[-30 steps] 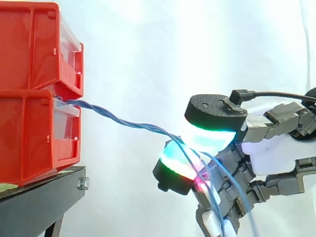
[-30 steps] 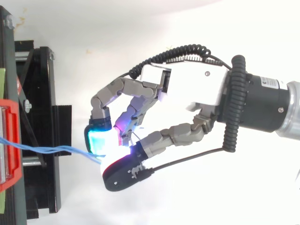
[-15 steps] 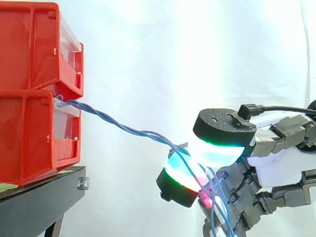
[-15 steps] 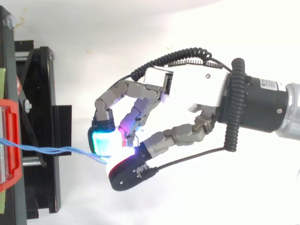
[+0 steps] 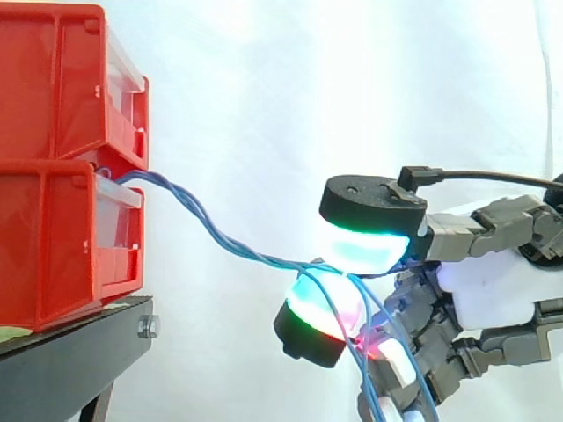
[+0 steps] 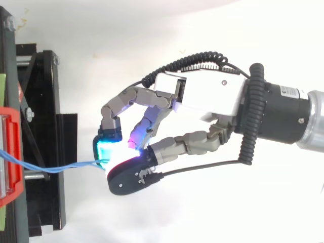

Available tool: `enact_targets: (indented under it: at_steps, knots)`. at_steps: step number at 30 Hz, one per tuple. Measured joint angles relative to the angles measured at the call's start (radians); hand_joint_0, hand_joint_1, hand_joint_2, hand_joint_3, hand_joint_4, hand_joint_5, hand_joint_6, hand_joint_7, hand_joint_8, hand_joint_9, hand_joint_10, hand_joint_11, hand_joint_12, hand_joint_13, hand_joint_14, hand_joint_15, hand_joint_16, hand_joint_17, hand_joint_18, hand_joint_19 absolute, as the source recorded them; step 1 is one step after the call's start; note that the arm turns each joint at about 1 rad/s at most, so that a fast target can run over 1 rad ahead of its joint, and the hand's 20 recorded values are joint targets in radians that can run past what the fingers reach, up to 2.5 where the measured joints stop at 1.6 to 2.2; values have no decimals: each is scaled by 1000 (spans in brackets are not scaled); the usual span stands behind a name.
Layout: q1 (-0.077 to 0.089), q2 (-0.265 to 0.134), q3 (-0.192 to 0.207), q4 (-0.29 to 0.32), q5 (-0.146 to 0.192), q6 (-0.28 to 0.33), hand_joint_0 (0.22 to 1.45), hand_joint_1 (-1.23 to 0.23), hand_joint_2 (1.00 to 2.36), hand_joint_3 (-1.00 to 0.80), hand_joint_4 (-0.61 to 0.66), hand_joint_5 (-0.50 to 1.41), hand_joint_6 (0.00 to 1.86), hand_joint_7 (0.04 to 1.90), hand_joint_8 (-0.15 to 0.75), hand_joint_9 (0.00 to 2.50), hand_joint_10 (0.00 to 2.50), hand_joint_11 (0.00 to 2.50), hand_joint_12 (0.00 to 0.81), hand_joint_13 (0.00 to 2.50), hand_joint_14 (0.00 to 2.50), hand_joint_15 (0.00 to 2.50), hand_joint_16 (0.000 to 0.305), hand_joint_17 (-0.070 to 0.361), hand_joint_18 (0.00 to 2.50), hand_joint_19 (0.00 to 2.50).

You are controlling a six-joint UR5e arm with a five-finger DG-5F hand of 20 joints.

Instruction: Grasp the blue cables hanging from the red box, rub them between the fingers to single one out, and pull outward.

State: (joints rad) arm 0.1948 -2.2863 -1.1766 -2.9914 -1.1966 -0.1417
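Two stacked red bins (image 5: 62,167) stand on a black stand at the left. Twisted blue cables (image 5: 220,236) run out of the gap between the bins and sag down to the right. My hand (image 6: 202,98) comes in from the right. Its glowing thumb pad and finger pad (image 5: 321,303) pinch the cables between them, so the hand is shut on them. Past the pinch, loose cable ends (image 5: 387,387) hang down in front of the curled fingers. From above, the blue cables (image 6: 55,167) lead from the bin edge (image 6: 10,152) to the cyan fingertip (image 6: 106,149).
The black stand (image 6: 43,136) carries the bins, with a bolt (image 5: 148,327) at its corner. A white curtain fills the background.
The hand has stayed in about the same place, and the cables now sag more than before. The thumb pad has slid over the finger pad.
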Motion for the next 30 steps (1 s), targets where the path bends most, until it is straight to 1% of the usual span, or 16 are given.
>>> enact_targets:
  at_steps: [4, 5, 8, 14, 17, 18, 23, 30]
  knots:
    - [1, 0, 0, 3, 1, 1, 588, -539, 1013, -330, 52, -112, 877, 1148, 242, 1174, 24, 777, 334, 990, 27, 679, 43, 96, 842, 684]
    - [1, 0, 0, 3, 1, 1, 591, -518, 1012, -334, 69, -109, 881, 1157, 237, 1192, 24, 786, 332, 993, 27, 683, 43, 96, 841, 694]
    - [1, 0, 0, 3, 1, 2, 592, -481, 1010, -362, 76, -99, 880, 1165, 238, 1212, 21, 778, 334, 1001, 27, 674, 43, 96, 848, 693]
    - [1, 0, 0, 3, 2, 2, 579, -460, 1006, -427, 59, -98, 880, 1143, 248, 1214, 24, 768, 331, 1009, 25, 681, 43, 97, 855, 691]
    - [2, 1, 0, 2, 2, 2, 564, -503, 1003, -460, 62, -97, 880, 1144, 245, 1213, 23, 763, 338, 1012, 27, 682, 44, 99, 860, 687]
    - [2, 0, 0, 2, 2, 3, 549, -564, 1001, -487, 64, -96, 880, 1139, 251, 1212, 23, 766, 338, 1015, 27, 674, 44, 100, 868, 681]
    - [2, 1, 0, 2, 3, 3, 514, -692, 1000, -500, 81, -102, 881, 1135, 249, 1199, 22, 769, 348, 1024, 25, 675, 46, 104, 889, 657]
    - [2, 0, 0, 2, 3, 4, 476, -733, 1000, -500, 80, -104, 885, 1097, 259, 1191, 19, 767, 361, 1031, 24, 667, 49, 109, 909, 630]
